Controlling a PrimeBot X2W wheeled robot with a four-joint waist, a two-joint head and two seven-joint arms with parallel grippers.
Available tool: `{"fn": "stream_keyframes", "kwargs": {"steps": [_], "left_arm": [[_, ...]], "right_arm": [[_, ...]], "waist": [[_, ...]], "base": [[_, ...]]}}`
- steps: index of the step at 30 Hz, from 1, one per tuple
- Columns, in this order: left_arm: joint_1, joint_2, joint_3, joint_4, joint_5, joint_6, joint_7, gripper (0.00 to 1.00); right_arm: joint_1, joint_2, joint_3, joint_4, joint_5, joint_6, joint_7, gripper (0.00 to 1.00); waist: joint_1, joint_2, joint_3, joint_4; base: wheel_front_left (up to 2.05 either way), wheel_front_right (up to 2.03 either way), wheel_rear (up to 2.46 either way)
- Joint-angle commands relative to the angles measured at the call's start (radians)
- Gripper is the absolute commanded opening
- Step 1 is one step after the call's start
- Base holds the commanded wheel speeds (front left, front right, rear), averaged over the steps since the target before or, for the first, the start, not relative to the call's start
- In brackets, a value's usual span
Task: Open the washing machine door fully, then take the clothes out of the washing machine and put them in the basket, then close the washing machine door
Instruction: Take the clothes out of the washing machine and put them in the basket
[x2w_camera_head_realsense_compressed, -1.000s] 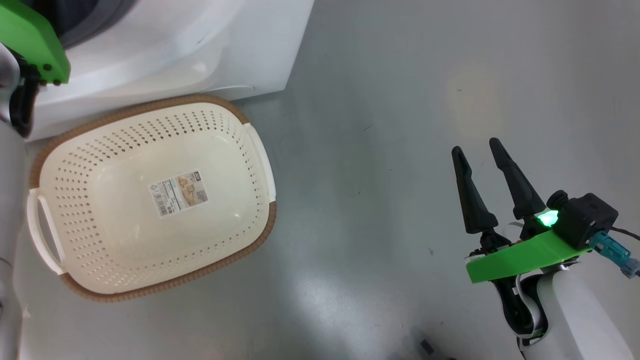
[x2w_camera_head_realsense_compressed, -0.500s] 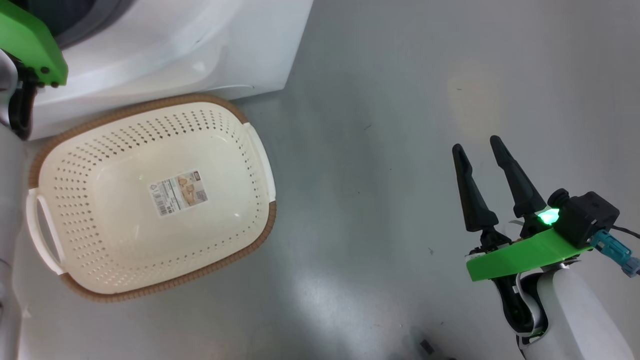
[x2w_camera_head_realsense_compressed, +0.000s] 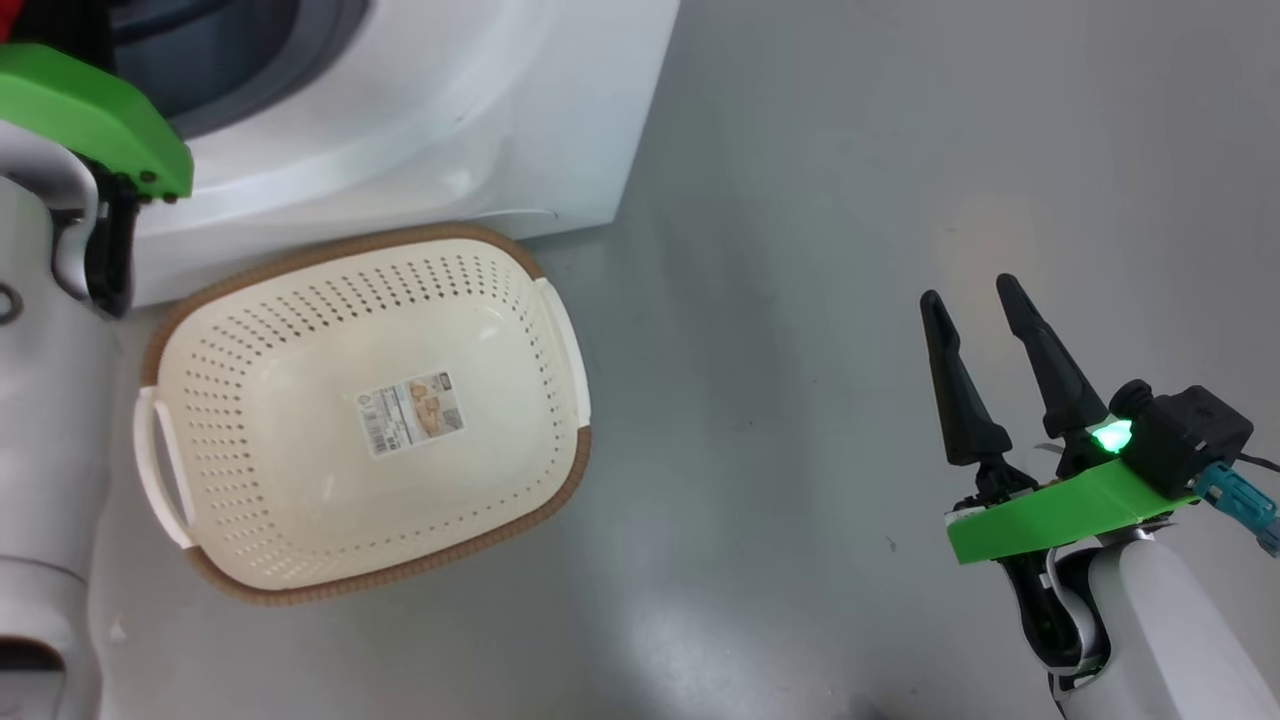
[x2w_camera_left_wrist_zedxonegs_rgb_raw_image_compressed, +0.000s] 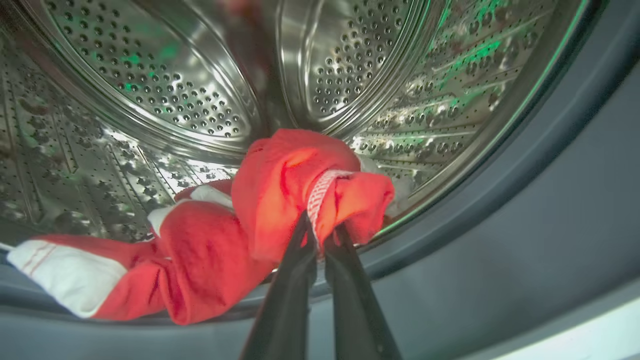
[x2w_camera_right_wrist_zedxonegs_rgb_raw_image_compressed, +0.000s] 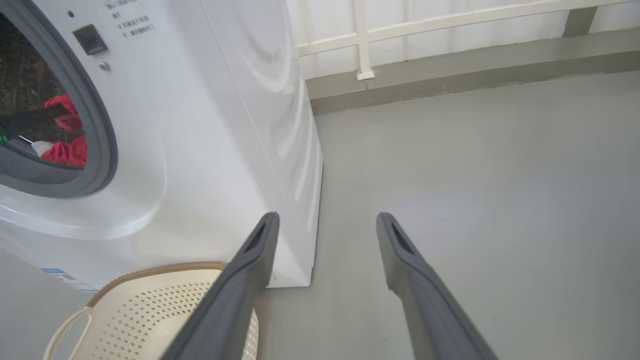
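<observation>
Inside the steel drum of the washing machine (x2w_camera_left_wrist_zedxonegs_rgb_raw_image_compressed: 150, 100) lie the red clothes (x2w_camera_left_wrist_zedxonegs_rgb_raw_image_compressed: 210, 250) with white panels. My left gripper (x2w_camera_left_wrist_zedxonegs_rgb_raw_image_compressed: 319, 232) is shut on a bunched red piece with white trim, lifted just above the grey gasket (x2w_camera_left_wrist_zedxonegs_rgb_raw_image_compressed: 500, 210). The left arm's green wrist mount (x2w_camera_head_realsense_compressed: 95, 115) sits at the machine's opening. The cream basket (x2w_camera_head_realsense_compressed: 420, 237) stands empty on the floor in front of the washing machine (x2w_camera_head_realsense_compressed: 450, 120). My right gripper (x2w_camera_head_realsense_compressed: 968, 290) hangs open over bare floor, far right of the basket. The washing machine door is out of view.
The right wrist view has the washing machine (x2w_camera_right_wrist_zedxonegs_rgb_raw_image_compressed: 200, 125) front with the clothes (x2w_camera_right_wrist_zedxonegs_rgb_raw_image_compressed: 65, 150) in its opening, the basket (x2w_camera_right_wrist_zedxonegs_rgb_raw_image_compressed: 150, 310) below, and a white railing (x2w_camera_right_wrist_zedxonegs_rgb_raw_image_compressed: 425, 25) along the far wall. Grey floor (x2w_camera_head_realsense_compressed: 800, 200) spreads to the right of the machine.
The whole head picture has shifted right and down, so the camera has moved. My left gripper has shut on the red cloth. The right gripper stays open in the same spot.
</observation>
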Motion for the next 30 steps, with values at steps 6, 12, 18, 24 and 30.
{"fn": "stream_keyframes", "kwargs": {"steps": [6, 12, 18, 24, 30], "left_arm": [[0.152, 0.024, 0.093, -0.203, 0.01, 0.03, -0.012, 0.0], [0.298, -0.009, 0.188, -0.352, 0.038, 0.033, -0.012, 0.0], [0.42, -0.059, 0.275, -0.487, 0.08, 0.02, -0.012, 0.0], [0.532, -0.108, 0.344, -0.609, 0.131, 0.003, -0.012, 0.0], [0.623, -0.144, 0.389, -0.722, 0.169, -0.009, -0.012, 0.0]], "right_arm": [[0.045, -0.02, 0.014, -0.014, -0.006, 0.005, -0.006, 1.0], [0.07, -0.024, 0.012, -0.009, -0.008, 0.005, -0.006, 1.0], [0.091, -0.033, 0.0, -0.01, -0.009, 0.005, -0.006, 1.0], [0.12, -0.038, -0.018, -0.011, -0.011, 0.005, -0.006, 1.0], [0.136, -0.04, -0.03, -0.012, -0.013, 0.005, -0.006, 1.0]], "waist": [[-0.0001, -0.0001, -0.067, 0.042], [-0.0001, -0.0001, -0.117, 0.058], [-0.0001, -0.0001, -0.151, 0.077], [-0.0001, -0.0001, -0.182, 0.093], [-0.0001, -0.0001, -0.204, 0.103]], "base": [[0.0, 0.0, 0.0], [0.0, 0.0, 0.0], [0.0, 0.0, 0.0], [0.0, 0.0, 0.0], [0.0, 0.0, 0.0]]}}
